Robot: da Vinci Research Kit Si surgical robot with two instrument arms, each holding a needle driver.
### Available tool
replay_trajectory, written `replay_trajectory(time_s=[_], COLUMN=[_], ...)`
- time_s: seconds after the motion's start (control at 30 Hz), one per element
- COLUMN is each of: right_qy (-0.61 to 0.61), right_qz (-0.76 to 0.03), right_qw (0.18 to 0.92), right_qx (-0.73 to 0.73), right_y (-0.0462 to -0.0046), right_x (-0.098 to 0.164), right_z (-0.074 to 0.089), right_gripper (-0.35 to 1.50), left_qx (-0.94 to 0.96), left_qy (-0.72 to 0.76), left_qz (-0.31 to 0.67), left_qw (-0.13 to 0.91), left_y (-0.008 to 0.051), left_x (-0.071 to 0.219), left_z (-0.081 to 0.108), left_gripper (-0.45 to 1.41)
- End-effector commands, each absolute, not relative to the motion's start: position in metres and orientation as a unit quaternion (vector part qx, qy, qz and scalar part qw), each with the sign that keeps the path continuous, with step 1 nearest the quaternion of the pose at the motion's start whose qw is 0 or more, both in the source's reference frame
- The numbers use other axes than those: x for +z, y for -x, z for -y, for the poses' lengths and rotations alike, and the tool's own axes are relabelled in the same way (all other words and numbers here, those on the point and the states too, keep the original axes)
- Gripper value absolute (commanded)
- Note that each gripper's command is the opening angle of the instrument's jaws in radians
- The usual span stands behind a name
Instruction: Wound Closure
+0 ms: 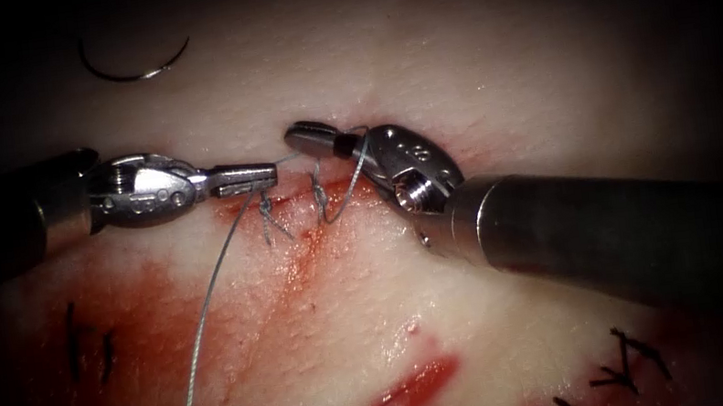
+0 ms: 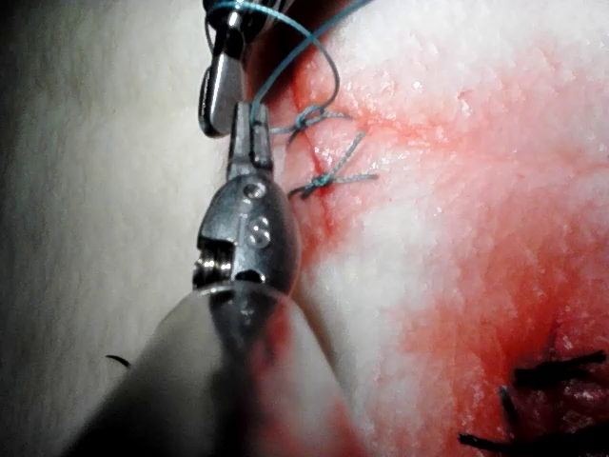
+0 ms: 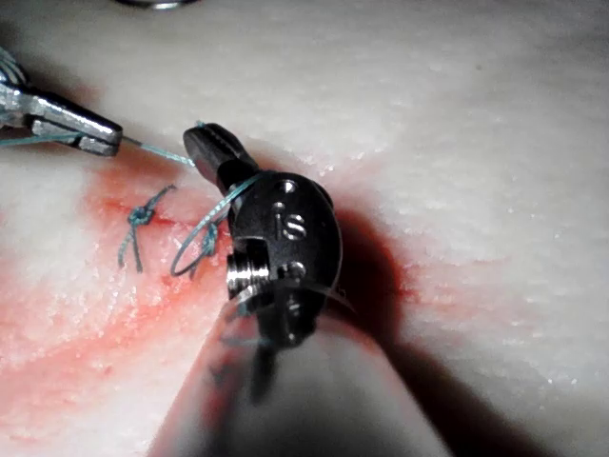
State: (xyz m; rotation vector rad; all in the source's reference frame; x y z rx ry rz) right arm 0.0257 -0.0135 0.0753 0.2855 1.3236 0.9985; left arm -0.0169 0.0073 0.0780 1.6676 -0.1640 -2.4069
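Left pincer [image 1: 244, 180] clamps the thread [image 1: 209, 314] beside the cut [image 1: 307, 210] – right pincer [image 1: 309, 136], thread looped round it, looks closed on thread, likely for knotting – the needle [image 1: 133, 70] lies free on the tissue [image 1: 473, 60], well apart

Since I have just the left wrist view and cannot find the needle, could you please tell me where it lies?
Observer: The curved steel needle lies free on the pale pork tissue, up and left of the cut. Neither tool holds it.
Operator: Thanks. What does the right arm's tool hold?
Observer: The right tool is shut on the thin bluish thread.
Operator: And my left one?
Observer: The left tool is shut on thread too, and a long strand trails from it towards the endoscope.
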Motion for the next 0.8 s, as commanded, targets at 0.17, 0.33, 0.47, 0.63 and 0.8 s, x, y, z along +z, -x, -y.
replay_trajectory(time_s=[0.17, 0.33, 0.47, 0.63, 0.8], right_qy=[-0.132, -0.137, -0.137, -0.129, -0.132], right_qz=[-0.599, -0.605, -0.609, -0.615, -0.620], right_qw=[0.672, 0.674, 0.678, 0.687, 0.688], right_qx=[0.416, 0.400, 0.389, 0.365, 0.353], right_y=[-0.0263, -0.0260, -0.0256, -0.0248, -0.0240], right_x=[0.075, 0.075, 0.075, 0.075, 0.075], right_z=[0.014, 0.016, 0.016, 0.017, 0.018], right_gripper=[-0.35, -0.35, -0.35, -0.35, -0.35], left_qx=[-0.819, -0.827, -0.832, -0.840, -0.846], left_qy=[-0.563, -0.552, -0.546, -0.534, -0.520], left_qz=[0.069, 0.078, 0.082, 0.085, 0.116], left_qw=[0.086, 0.071, 0.055, 0.048, 0.025], left_y=[0.0162, 0.0155, 0.0151, 0.0146, 0.0139], left_x=[0.078, 0.077, 0.077, 0.077, 0.076], left_z=[-0.010, -0.013, -0.015, -0.017, -0.021], left_gripper=[-0.45, -0.45, -0.45, -0.45, -0.45])
